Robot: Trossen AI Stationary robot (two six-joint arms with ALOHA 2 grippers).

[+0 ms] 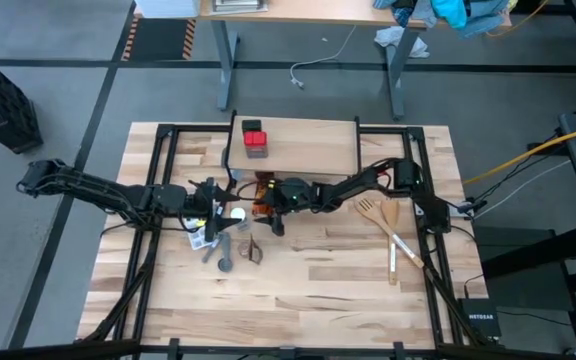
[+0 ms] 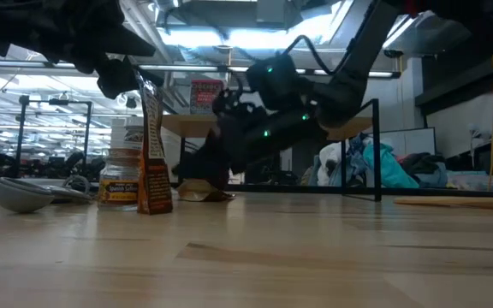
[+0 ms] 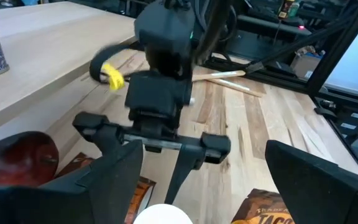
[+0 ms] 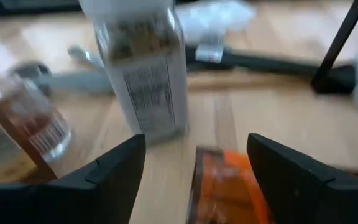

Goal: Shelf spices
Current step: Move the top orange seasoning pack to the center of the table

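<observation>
The light-wood shelf (image 1: 308,148) stands at the table's far middle with the red-topped box (image 1: 254,139) on it. In front of it stand a white-capped jar (image 1: 235,213), a small jar (image 2: 120,178) and orange packets (image 1: 261,196). My left gripper (image 1: 218,207) reaches in from the left, open, with the jar's white cap (image 3: 163,214) low between its fingers. My right gripper (image 1: 268,208) reaches in from the right, open. An orange packet (image 4: 229,182) lies between its fingers, and the white-capped jar (image 4: 145,74) stands just beyond. In the left wrist view the right gripper (image 3: 160,146) faces mine closely.
A wooden spatula (image 1: 383,226) lies on the table to the right of the spices. A pale grey utensil (image 1: 222,250) lies near the left gripper, toward the near edge. The shelf's black legs (image 4: 337,43) stand close behind. One packet (image 2: 154,158) stands upright beside the small jar.
</observation>
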